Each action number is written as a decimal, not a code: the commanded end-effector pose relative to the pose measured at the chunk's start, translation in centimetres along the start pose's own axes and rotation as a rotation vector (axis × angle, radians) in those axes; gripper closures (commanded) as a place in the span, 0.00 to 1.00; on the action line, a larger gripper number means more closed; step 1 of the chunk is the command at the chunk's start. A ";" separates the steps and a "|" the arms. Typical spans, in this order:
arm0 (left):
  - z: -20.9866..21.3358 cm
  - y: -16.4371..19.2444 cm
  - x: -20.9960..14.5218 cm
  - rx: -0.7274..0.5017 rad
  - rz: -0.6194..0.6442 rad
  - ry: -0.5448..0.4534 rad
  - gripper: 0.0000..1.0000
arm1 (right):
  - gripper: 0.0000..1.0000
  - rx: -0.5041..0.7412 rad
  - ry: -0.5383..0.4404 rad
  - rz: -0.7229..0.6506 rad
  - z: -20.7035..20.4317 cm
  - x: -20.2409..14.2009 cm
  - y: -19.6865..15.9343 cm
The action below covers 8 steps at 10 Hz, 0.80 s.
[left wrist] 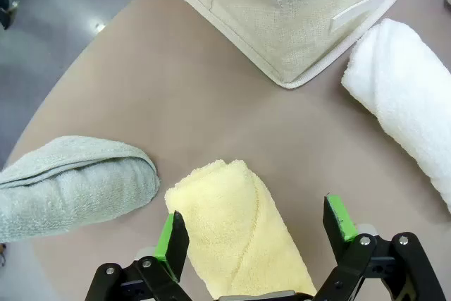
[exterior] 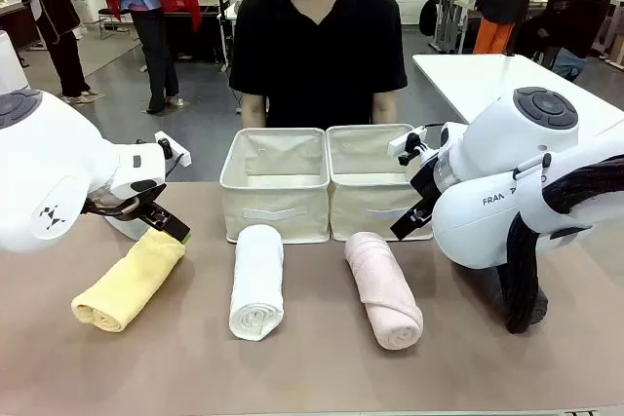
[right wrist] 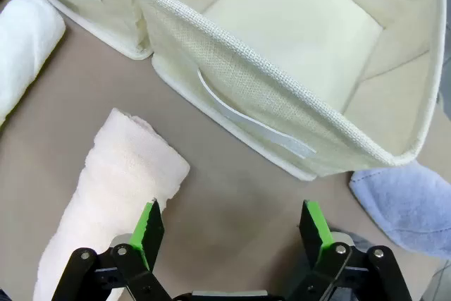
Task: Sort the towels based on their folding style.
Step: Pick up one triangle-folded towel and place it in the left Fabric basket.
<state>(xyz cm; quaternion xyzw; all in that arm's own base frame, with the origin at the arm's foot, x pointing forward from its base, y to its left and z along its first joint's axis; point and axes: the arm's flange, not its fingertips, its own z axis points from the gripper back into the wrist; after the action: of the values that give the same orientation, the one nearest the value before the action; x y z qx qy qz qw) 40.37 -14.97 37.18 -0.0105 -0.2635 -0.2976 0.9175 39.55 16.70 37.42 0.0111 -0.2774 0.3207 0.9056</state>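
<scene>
Left jaws recorded open, set either side of the far end of the yellow rolled towel (exterior: 130, 281), contact not discernible. Right jaws open over bare bench (right wrist: 232, 174), just beside the pink rolled towel (exterior: 383, 287). White rolled towel (exterior: 257, 282) laid between yellow and pink, before two cream baskets (exterior: 255, 192). Pale mint towel (left wrist: 70, 185) noted beside the yellow; periwinkle towel (right wrist: 409, 202) at the right basket's corner, both on the bench

Bright, even light; soft shadows
</scene>
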 end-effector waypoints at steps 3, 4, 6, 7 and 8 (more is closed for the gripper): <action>0.0 0.0 0.0 0.000 0.000 0.000 0.00 | 0.00 0.000 0.000 0.000 0.0 0.0 0.0; 0.0 0.0 0.0 0.000 0.000 0.000 0.00 | 0.00 0.000 0.000 0.000 0.0 0.0 0.0; 0.0 0.0 0.0 0.000 0.000 0.000 0.00 | 0.00 0.000 0.000 0.000 0.0 0.0 0.0; 0.0 0.0 0.0 0.000 0.000 0.000 0.00 | 0.00 0.000 0.000 0.000 0.0 0.0 0.0; 0.0 0.0 0.0 0.000 0.000 0.000 0.00 | 0.00 0.000 0.000 0.000 0.0 0.0 0.0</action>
<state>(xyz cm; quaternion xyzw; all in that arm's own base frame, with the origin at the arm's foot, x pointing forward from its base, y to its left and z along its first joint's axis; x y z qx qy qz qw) 40.37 -14.97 37.18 -0.0106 -0.2635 -0.2976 0.9175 39.55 16.70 37.42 0.0109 -0.2774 0.3208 0.9056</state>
